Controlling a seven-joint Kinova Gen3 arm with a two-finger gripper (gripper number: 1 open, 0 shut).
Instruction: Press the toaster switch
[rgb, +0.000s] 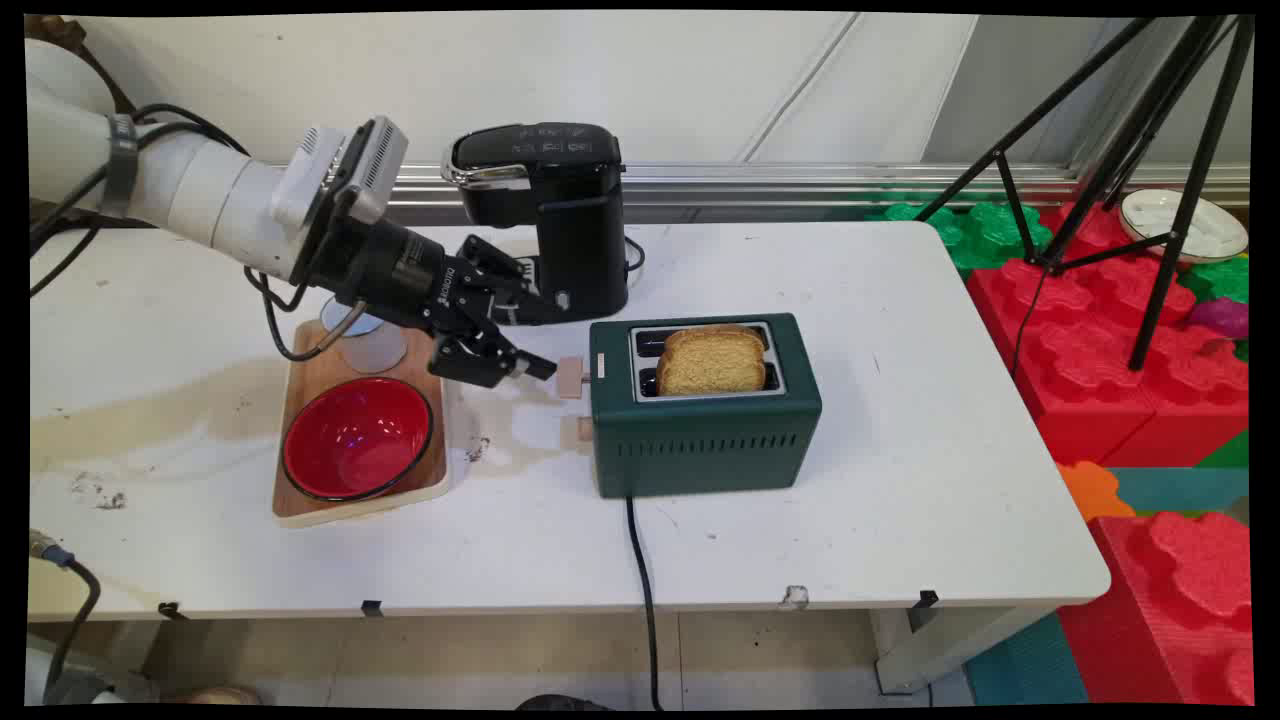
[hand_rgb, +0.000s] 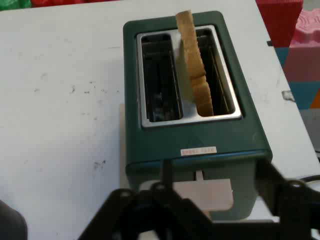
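While the arm reaches in low from the left in the main view, its black gripper (rgb: 535, 358) sits just beside the pale lever (rgb: 572, 377) on the left end of the dark green toaster (rgb: 705, 430). One fingertip points at the lever and looks to be touching it or nearly so — contact is hard to confirm from this angle. The fingers stand a moderate way apart, one above the other, with nothing held between them. A slice of toast (rgb: 711, 359) stands up out of the toaster's slots, and a second pale knob (rgb: 584, 429) sits lower on the same end. Behind the gripper stands a black coffee machine (rgb: 545, 215). Below the arm lies a wooden tray (rgb: 300, 500) carrying a red bowl (rgb: 357, 437) and a clear cup (rgb: 368, 343), partly hidden by the wrist. A black cord (rgb: 641, 570) runs from the toaster over the near edge of the white table (rgb: 900, 480).

Seen from the hand view, the toaster (hand_rgb: 195, 145) fills the middle — the toast (hand_rgb: 195, 70) stands edge-on in the right slot, the left slot bare. The pale lever (hand_rgb: 207, 192) lies just past the black linkage, between the spread fingers (hand_rgb: 280, 192), which grasp nothing.
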